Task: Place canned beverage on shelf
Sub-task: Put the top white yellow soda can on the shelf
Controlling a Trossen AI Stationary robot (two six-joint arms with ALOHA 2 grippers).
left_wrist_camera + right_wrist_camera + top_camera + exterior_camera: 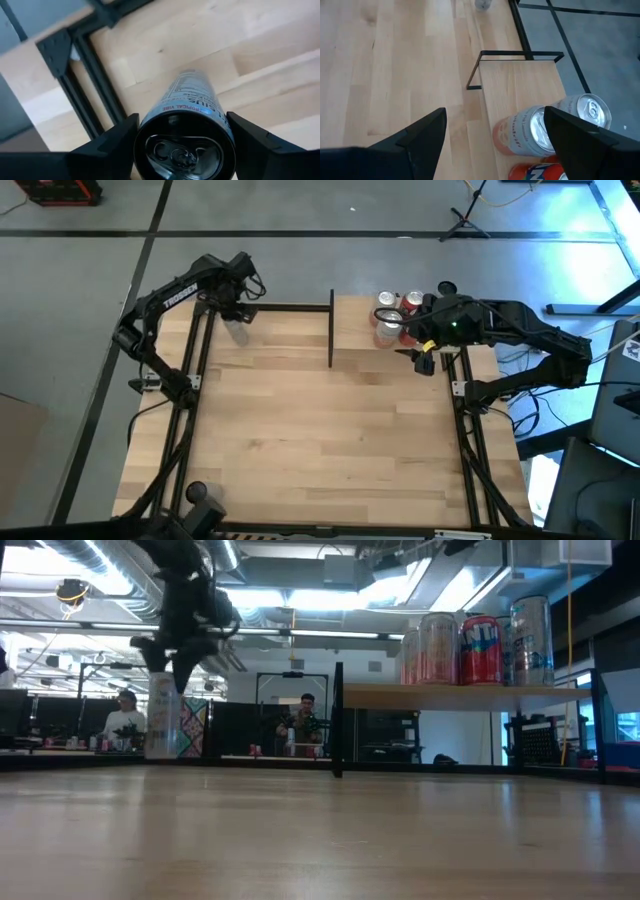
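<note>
We look down on the wide light-wood surface (320, 440) framed by black metal rails, and the largest thing standing on it is the small rectangular light-wood shelf on black metal posts (360, 330), set against the far edge toward the far right corner. On that shelf, at its right end, stand at least four cans together, among them a tall silver can (531, 640), a red can with white lettering (480, 650) and a pale pink can (432, 648), all upright and close side by side in the low view. The right arm reaches over this end of the shelf, and its right pincer (492, 135) hangs spread wide above the board with nothing between its fingers; in the right wrist view the pink can and the silver can sit just beside one dark finger (585, 145). At the far left corner of the surface the left arm bends down over the task's own thing, a tall slim white beverage can with a pull-tab top (187, 130), which is held upright off the surface near the far edge, well apart from the shelf. The left pincer (182, 145) is lowered around the can's top, one finger on each side and close to its rim, and they grip the can.
</note>
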